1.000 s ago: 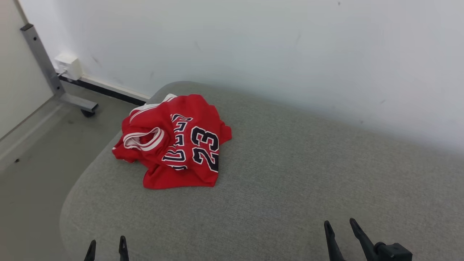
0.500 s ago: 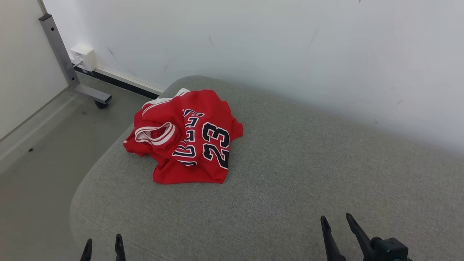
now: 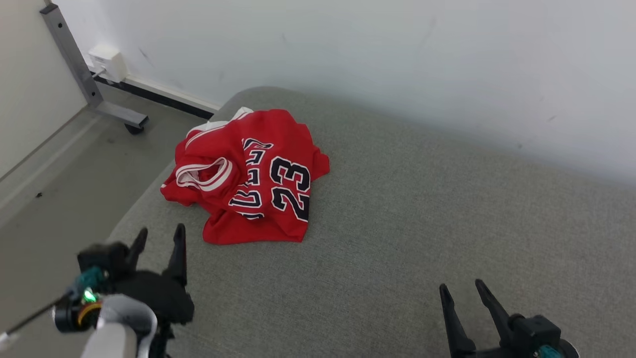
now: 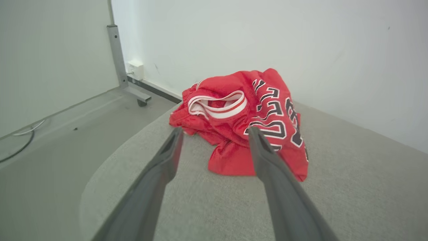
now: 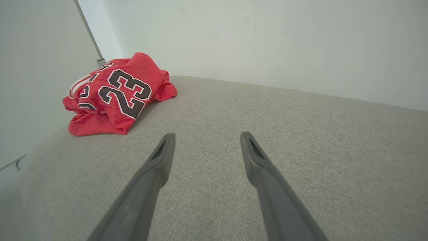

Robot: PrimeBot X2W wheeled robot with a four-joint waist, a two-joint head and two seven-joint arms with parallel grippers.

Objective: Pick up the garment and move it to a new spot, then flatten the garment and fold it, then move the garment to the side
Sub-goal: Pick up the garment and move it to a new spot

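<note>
1. Head view: a crumpled red mesh basketball jersey with white trim and a black "23" lies heaped at the far left corner of the grey woven-fabric cushion. Its left folds reach the cushion's left edge.
2. The left gripper, two long dark fingers spread wide and empty, is poised by the cushion's left edge. It is near the jersey's near hem but apart from it. In the left wrist view the left gripper frames the heap.
3. The right gripper, equally wide and holding nothing, sits at the cushion's near edge, well apart from the jersey. The right wrist view shows bare cushion between its fingers.
4. The step in hand appears to be the reach for the first pickup.
   - The left fingers would do best to come down astride a raised fold, such as the white-trimmed opening or the bunched near hem, not flat cloth.
   - They should close fully, then lift until the jersey clears the cushion before carrying it toward the open middle.
   - Loose mesh will likely drape and slip from a shallow pinch.
5. Count: one jersey, one cushion, two grippers, one grey metal post on a castor and one white wall box.
</note>
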